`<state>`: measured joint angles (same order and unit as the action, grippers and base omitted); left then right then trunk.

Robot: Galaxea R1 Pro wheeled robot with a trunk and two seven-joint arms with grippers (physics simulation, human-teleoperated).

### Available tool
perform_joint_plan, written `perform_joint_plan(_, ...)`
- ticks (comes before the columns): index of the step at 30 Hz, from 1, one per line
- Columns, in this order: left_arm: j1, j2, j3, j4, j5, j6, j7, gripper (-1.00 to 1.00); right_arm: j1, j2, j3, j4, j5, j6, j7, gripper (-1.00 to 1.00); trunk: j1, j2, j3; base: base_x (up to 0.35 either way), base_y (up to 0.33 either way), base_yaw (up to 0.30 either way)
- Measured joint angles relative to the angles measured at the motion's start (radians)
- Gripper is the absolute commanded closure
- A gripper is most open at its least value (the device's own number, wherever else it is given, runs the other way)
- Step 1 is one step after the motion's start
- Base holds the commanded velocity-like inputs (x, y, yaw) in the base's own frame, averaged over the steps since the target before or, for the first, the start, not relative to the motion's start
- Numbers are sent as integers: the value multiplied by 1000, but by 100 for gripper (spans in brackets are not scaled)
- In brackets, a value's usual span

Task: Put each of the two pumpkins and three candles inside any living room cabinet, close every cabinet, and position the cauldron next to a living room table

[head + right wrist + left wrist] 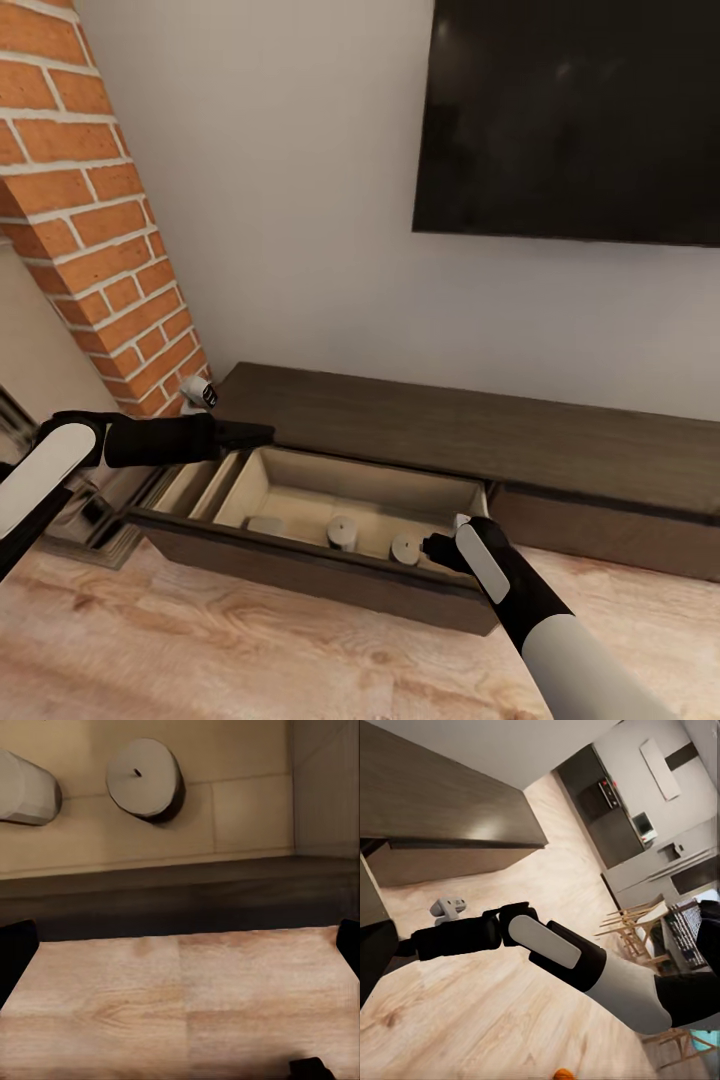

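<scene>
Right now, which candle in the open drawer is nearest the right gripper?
The candle standing next to the right gripper, at the drawer's right end. The other upright candle stands farther left toward the drawer's middle.

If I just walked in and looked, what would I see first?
Probably the open drawer of the long dark cabinet by the wall, with stubby tan candles standing inside. Above it hangs a big black TV, and a red brick column rises on the left. The right gripper sits at the drawer's front right corner.
</scene>
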<state>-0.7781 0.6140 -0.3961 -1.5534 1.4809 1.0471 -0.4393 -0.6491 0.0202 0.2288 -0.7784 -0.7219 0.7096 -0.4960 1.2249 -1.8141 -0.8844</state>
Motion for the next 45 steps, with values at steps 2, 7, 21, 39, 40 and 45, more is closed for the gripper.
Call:
perform_joint_plan(2,0,0,0,0,0,0,0,-100,0,0,0,0,-1,0,0,-100,-8,14,8,-92,42,-153)
perform_joint_plan(7,0,0,0,-1,0,0,0,-100,0,0,0,0,0,0,0,-100,-27,49,24,-144,81,-45)
perform_joint_plan(21,0,0,0,0,1,0,0,-100,0,0,0,0,1,0,0,-100,-80,147,68,-251,190,-2)
perform_joint_plan(39,0,0,0,0,1,0,0,-100,1,0,0,0,-1,0,1,-100,-149,273,133,-235,211,-113)
perform_joint_plan(40,0,0,0,0,1,0,0,-100,0,1,0,0,-1,-1,1,-100,-153,280,137,-132,133,-149)
perform_joint_plan(45,0,0,0,0,1,0,0,-100,0,1,0,0,-1,-1,1,-100,-173,315,155,-49,56,-55)
